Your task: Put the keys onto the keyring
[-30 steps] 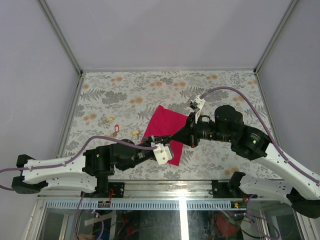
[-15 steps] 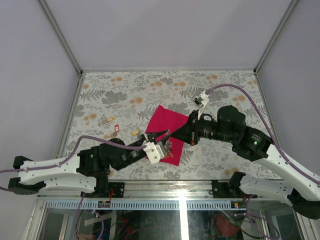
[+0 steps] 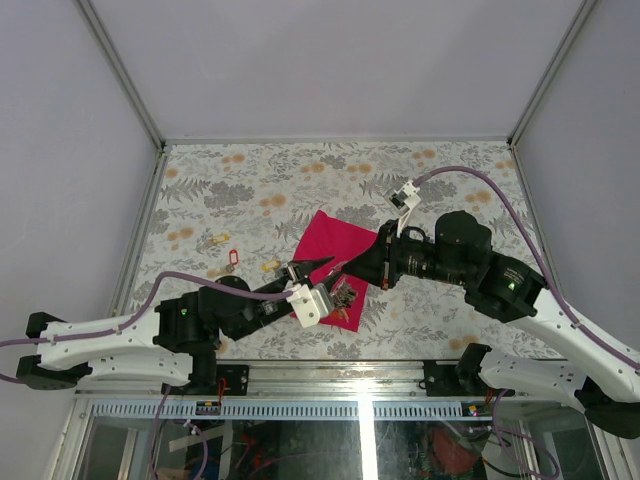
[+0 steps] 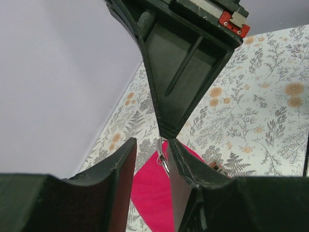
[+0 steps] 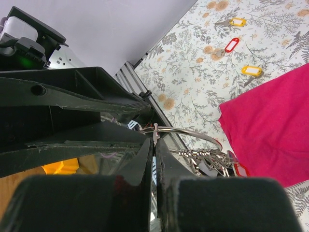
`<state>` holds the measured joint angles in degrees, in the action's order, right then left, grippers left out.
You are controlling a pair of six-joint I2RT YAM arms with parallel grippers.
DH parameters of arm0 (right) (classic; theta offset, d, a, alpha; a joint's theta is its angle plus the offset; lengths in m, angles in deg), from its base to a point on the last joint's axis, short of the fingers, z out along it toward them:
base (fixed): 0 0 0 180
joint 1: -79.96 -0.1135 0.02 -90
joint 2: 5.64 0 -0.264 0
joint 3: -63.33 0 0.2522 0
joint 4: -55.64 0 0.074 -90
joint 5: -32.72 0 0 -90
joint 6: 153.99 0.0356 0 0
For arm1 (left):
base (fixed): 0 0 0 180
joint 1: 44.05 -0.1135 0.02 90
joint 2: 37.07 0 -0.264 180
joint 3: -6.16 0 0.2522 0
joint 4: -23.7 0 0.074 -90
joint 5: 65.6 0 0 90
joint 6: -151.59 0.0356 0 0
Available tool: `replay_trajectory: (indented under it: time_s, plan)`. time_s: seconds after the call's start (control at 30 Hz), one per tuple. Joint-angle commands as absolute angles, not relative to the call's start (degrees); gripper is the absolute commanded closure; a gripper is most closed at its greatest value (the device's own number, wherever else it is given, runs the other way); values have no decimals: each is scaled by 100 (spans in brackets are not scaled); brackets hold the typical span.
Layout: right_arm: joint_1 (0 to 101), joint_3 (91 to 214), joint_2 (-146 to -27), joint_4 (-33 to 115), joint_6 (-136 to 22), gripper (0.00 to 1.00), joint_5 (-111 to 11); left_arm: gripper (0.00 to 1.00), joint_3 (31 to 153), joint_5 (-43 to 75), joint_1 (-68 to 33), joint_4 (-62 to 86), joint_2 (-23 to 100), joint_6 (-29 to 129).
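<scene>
My right gripper [image 5: 154,140] is shut on the thin silver keyring [image 5: 193,132], whose bunch of keys and tags [image 5: 215,159] hangs to one side. From above, the right gripper [image 3: 347,270] holds that bunch [image 3: 346,292] over the magenta cloth's near edge. My left gripper [image 4: 152,142] stands open just in front. A bit of the ring [image 4: 164,159] lies against its right finger. The left gripper [image 3: 318,268] points at the right one's tip. Three loose keys lie on the table to the left: one [image 3: 212,240], a red-tagged one [image 3: 232,258], another [image 3: 268,265].
A magenta cloth [image 3: 335,245] is spread mid-table on the floral tabletop [image 3: 450,170]. In the right wrist view the loose keys carry yellow tags [image 5: 236,21] [image 5: 252,70] and a red tag [image 5: 231,45]. Grey walls enclose the table; a metal rail [image 3: 340,375] runs along the near edge.
My left gripper has risen a little and its jaws have spread apart. The right gripper stays shut on the ring, and the key bunch now hangs in plain sight.
</scene>
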<state>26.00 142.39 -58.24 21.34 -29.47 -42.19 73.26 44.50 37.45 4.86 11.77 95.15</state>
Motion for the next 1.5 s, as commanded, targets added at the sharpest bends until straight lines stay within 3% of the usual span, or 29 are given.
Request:
replay_trajectory:
  time_s: [0.0,0.27,0.8,1.47]
  plan:
    - [2585,14584,-5662,2646,-2822,100,-4298,66,7353,4191,3724,694,1179,9586]
    - [2591,14658,-5627,2584,-2799,100,-4353,65,7333,4107,3727,608,1169,9611]
    - [2585,14725,-5639,2545,-2767,100,-4132,78,7375,4316,3721,633,1187,9657]
    - [2587,14721,-5697,2632,-2750,100,-3856,78,7371,4462,3729,694,1232,9693]
